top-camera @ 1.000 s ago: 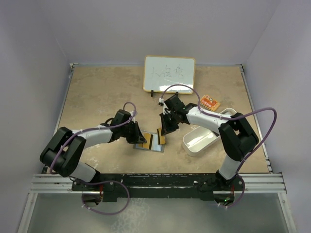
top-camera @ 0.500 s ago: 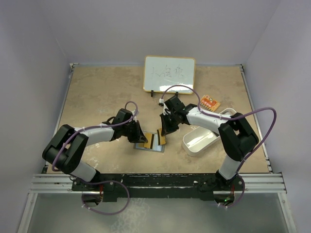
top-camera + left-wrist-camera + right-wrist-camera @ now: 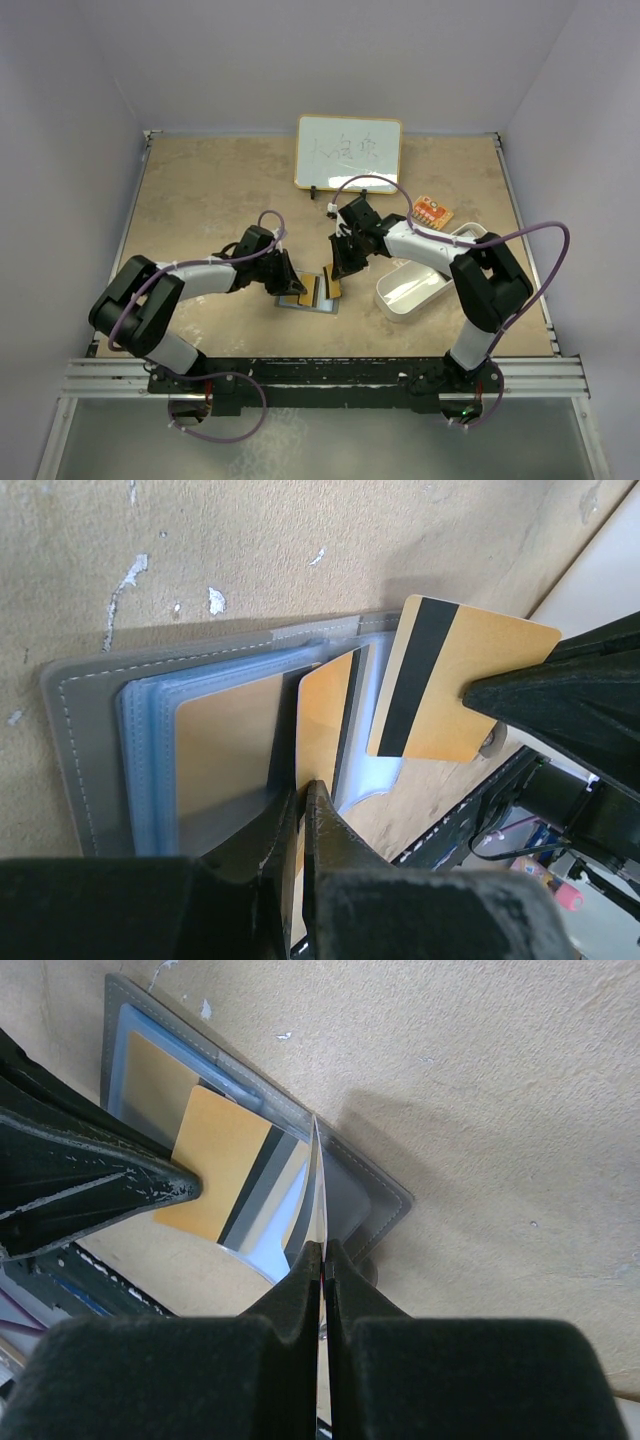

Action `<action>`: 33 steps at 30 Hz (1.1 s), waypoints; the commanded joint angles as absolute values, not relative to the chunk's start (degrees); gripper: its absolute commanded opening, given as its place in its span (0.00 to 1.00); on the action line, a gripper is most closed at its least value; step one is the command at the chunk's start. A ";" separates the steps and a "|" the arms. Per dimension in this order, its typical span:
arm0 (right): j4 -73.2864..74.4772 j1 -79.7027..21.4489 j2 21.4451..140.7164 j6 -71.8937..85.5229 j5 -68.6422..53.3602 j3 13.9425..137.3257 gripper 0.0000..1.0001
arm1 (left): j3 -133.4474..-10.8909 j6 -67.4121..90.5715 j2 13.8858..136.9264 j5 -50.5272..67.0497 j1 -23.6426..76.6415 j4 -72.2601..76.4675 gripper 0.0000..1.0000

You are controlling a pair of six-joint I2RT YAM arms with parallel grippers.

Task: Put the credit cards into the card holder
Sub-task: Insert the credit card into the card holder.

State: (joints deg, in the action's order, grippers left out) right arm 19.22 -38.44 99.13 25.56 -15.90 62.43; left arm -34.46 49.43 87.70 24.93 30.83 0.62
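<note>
Left arm has shifted a little toward the middle of the table (image 3: 200, 200) since the earlier top view; right arm shows no change I can make out.

- left gripper (image 3: 303, 798): jaws clamped on the near long edge of the first credit card (image 3: 325, 720), orange-gold. Card stands tilted on its long edge. Its long axis runs across the jaws and its far edge is over the clear sleeves.
- card holder (image 3: 75, 740): grey, lying open and flat on the table between the two grippers. An orange-gold patch shows through one sleeve; cannot tell if that is a seated card.
- second credit card (image 3: 460, 680): orange-gold with a black stripe, held above the holder's right-hand edge, stripe edge nearest the sleeves.
- right gripper (image 3: 322, 1250): jaws pinched on that card, seen edge-on in its own wrist view, with the long axis running across the jaws.

Judgement: the left arm is nearer to an insertion, since its card is already at the sleeves. The move turns on tipping that card flatter so its leading edge lines up with a sleeve mouth. As tilted now, it would likely ride over the plastic.
</note>
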 commanded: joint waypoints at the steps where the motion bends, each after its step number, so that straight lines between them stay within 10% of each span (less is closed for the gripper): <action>1: 19.97 -38.39 97.88 25.69 -14.13 61.58 0.00 | -33.29 50.05 89.11 22.18 31.56 1.54 0.00; 13: 22.12 -38.33 95.33 26.27 -12.16 61.65 0.00 | -35.51 51.41 82.09 13.03 31.64 -5.89 0.36; 33: 17.86 -38.36 95.77 27.33 -9.66 57.16 0.00 | -33.92 56.58 84.14 15.65 34.32 3.97 0.32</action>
